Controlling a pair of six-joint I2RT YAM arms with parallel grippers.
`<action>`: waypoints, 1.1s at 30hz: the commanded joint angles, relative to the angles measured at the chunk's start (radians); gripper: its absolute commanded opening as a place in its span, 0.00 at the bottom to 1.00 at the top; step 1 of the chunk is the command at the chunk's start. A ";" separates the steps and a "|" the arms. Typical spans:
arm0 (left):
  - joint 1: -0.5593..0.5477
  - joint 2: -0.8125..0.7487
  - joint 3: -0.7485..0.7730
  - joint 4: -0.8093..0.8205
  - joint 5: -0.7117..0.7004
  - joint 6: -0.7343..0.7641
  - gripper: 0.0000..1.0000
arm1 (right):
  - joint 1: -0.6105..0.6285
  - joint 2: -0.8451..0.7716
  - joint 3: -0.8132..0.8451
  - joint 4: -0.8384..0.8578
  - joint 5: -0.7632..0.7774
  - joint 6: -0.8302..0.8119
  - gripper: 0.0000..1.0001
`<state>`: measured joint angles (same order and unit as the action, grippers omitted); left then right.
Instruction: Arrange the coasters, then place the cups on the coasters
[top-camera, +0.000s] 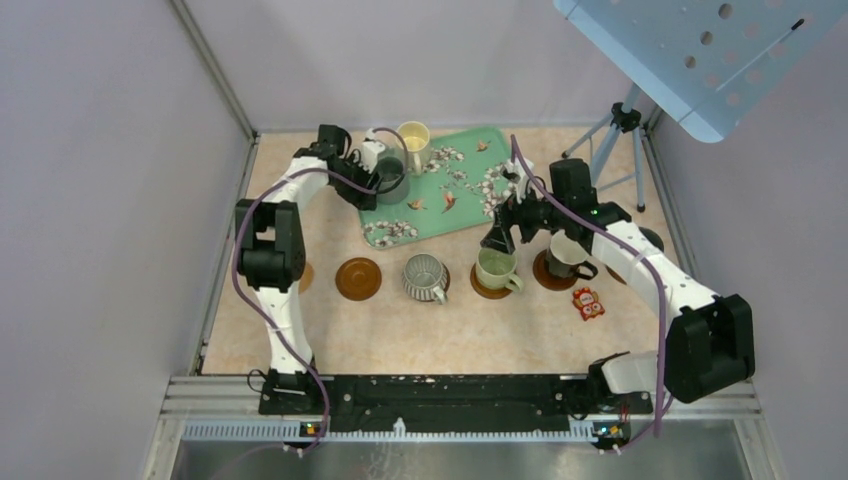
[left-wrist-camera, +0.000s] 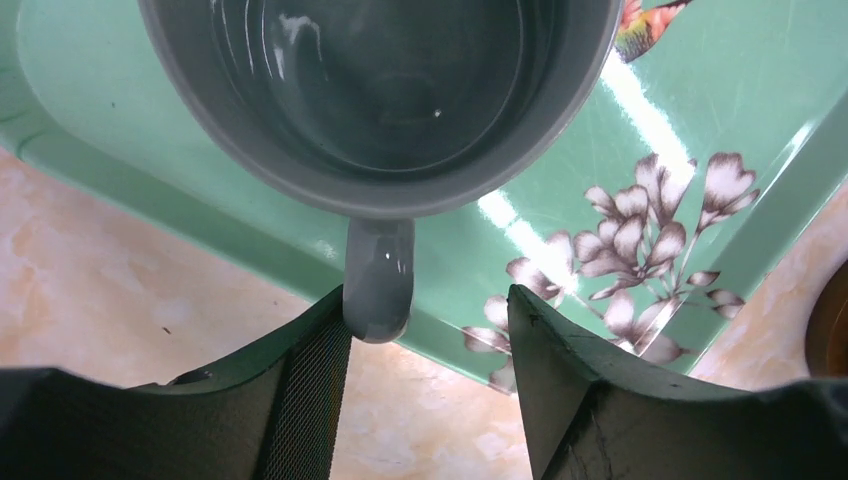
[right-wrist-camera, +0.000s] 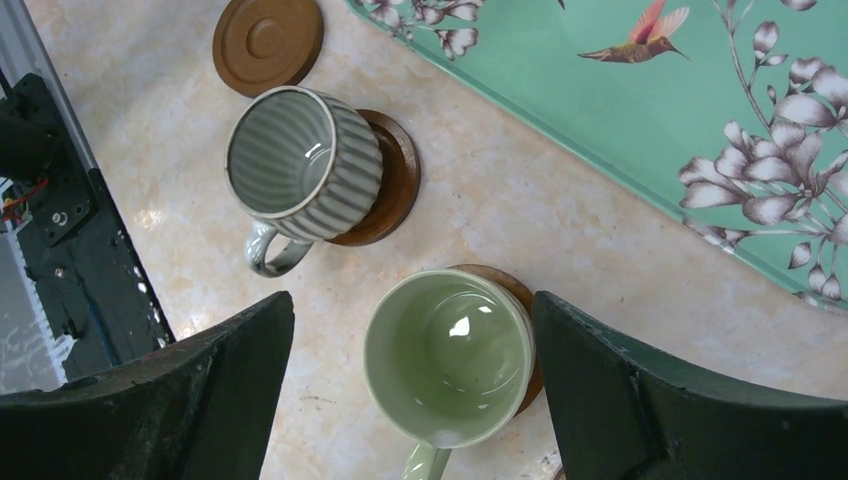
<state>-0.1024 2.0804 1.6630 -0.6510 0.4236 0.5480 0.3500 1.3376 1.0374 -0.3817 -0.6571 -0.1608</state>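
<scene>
- Just in front of the tray (top-camera: 440, 232), your ribbed mug (top-camera: 424, 276), pale green mug (top-camera: 495, 267) and black mug (top-camera: 566, 257) sit on coasters (right-wrist-camera: 395, 190); two bare coasters lie to their left.
- Above the pale green mug, your right gripper (right-wrist-camera: 412, 300) gapes wide, holding nothing.
- On the tray's left end, your left gripper (left-wrist-camera: 428, 292), half open, straddles the grey mug (left-wrist-camera: 380, 100) handle, with one finger touching it.
</scene>
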 joint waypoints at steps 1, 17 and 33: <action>-0.046 -0.064 -0.035 0.077 -0.079 -0.135 0.63 | -0.010 -0.037 -0.012 0.050 -0.020 0.002 0.87; -0.123 0.018 0.045 0.107 -0.288 -0.280 0.46 | -0.011 -0.023 -0.026 0.059 -0.027 0.009 0.87; -0.128 -0.104 -0.009 0.123 -0.551 -0.510 0.00 | -0.010 -0.017 -0.031 0.058 -0.032 0.015 0.87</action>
<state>-0.2348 2.1002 1.6955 -0.5858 0.0387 0.1452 0.3500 1.3361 1.0058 -0.3592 -0.6605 -0.1528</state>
